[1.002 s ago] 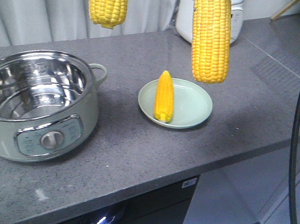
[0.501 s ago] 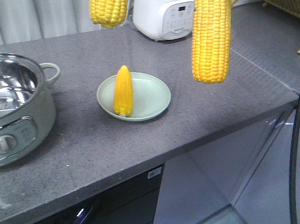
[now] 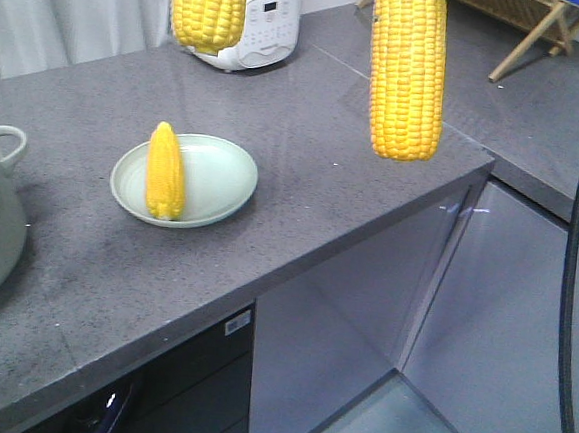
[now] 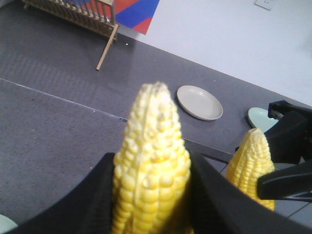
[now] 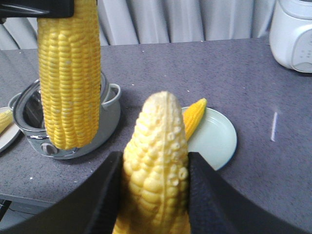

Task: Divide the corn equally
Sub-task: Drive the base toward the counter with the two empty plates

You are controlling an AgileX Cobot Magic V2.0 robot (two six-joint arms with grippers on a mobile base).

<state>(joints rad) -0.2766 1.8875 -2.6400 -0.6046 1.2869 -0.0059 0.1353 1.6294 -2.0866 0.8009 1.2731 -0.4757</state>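
Left wrist view shows the left gripper [image 4: 151, 163] clenched on a corn cob [image 4: 150, 122], whose pointed tip stands out beyond the jaws. In the right wrist view the right gripper [image 5: 156, 161] grasps a second cob [image 5: 156, 131] in the same way. A third cob [image 3: 167, 172] lies on the pale green plate [image 3: 223, 171] on the grey counter [image 3: 355, 151], below both jaws and, for the right ones, beyond them and a little to the right

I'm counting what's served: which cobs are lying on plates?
The cob lying on the green plate and the one on the whitish plate left of the pot; the other two cobs hang upright in the left gripper and right gripper.
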